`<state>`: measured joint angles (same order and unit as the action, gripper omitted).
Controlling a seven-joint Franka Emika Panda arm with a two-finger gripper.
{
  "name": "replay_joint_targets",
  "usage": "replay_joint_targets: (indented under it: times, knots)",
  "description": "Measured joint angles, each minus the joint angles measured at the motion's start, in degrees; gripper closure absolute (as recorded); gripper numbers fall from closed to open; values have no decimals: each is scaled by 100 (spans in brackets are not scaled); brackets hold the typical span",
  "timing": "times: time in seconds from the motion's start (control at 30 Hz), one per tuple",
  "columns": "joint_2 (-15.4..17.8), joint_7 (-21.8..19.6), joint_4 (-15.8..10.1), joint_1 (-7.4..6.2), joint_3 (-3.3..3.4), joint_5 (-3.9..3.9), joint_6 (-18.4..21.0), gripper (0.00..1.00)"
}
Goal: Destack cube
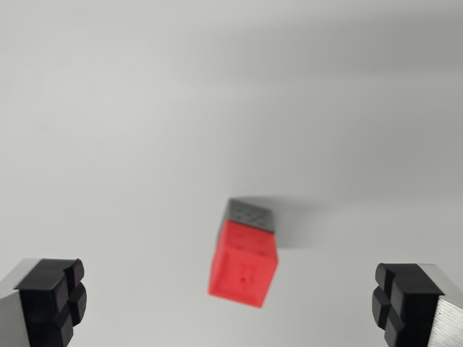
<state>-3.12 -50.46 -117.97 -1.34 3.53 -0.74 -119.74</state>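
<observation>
A red cube [244,264] sits stacked on a dark grey cube [251,214], of which only a strip shows at the red one's far edge. The stack stands on a pale grey surface [145,108], slightly right of the view's middle and turned a little askew. My gripper [228,303] is open, with nothing between its fingers. One black fingertip [54,300] is at the wrist view's lower left corner, the other [401,300] at the lower right. The stack lies between and just beyond the fingers, touching neither. The picture is slightly blurred.
A soft shadow [304,224] falls to the right of the stack on the plain surface.
</observation>
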Motion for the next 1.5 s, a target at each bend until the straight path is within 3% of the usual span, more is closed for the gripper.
replay_joint_targets:
  times: [0.43,1.5]
  knots:
    - [204,-253,-618,-7,0,8,-429,0]
    - [612,-1229,-2646,-16,-10,54,-2107,0]
